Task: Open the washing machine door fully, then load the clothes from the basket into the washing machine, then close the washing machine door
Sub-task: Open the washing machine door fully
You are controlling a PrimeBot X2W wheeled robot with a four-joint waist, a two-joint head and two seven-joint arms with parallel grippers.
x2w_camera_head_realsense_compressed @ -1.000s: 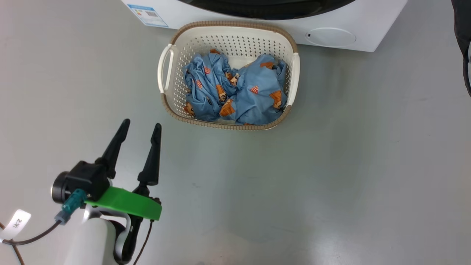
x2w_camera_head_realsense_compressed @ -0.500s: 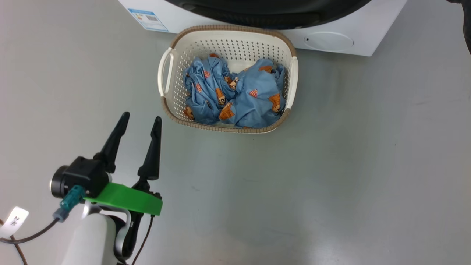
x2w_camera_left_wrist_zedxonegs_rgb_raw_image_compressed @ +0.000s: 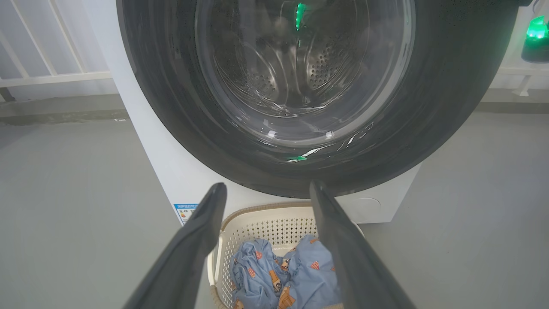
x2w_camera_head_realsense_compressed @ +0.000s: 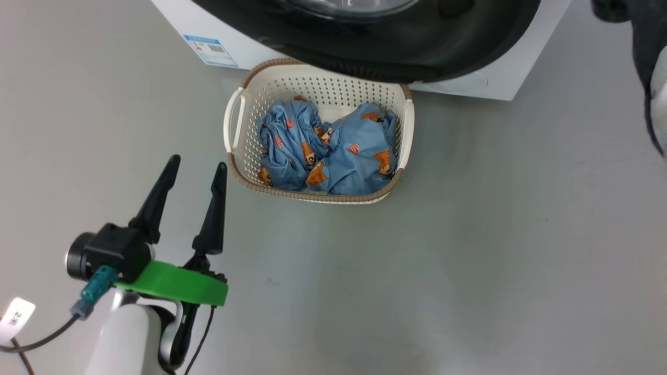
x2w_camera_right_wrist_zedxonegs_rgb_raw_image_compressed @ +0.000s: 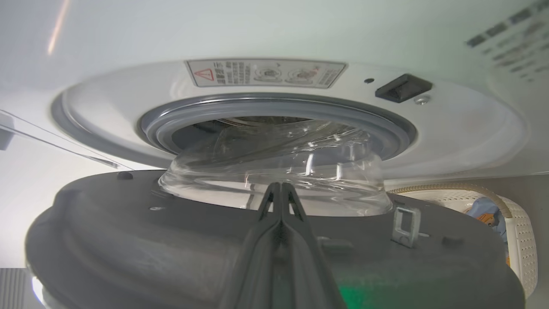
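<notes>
Head view: door (x2w_camera_head_realsense_compressed: 365, 52) overhangs basket (x2w_camera_head_realsense_compressed: 323, 197); left pincer (x2w_camera_head_realsense_compressed: 198, 163) spread empty, right pincer (x2w_camera_right_wrist_zedxonegs_rgb_raw_image_compressed: 279, 185) closed.

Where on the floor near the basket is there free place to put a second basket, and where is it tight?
Free: the wide grey floor right of the basket, and the strip in front of it, beside the open left hand. Crowded: behind the basket, where the washing machine door hangs over its far rim close to the washing machine.
</notes>
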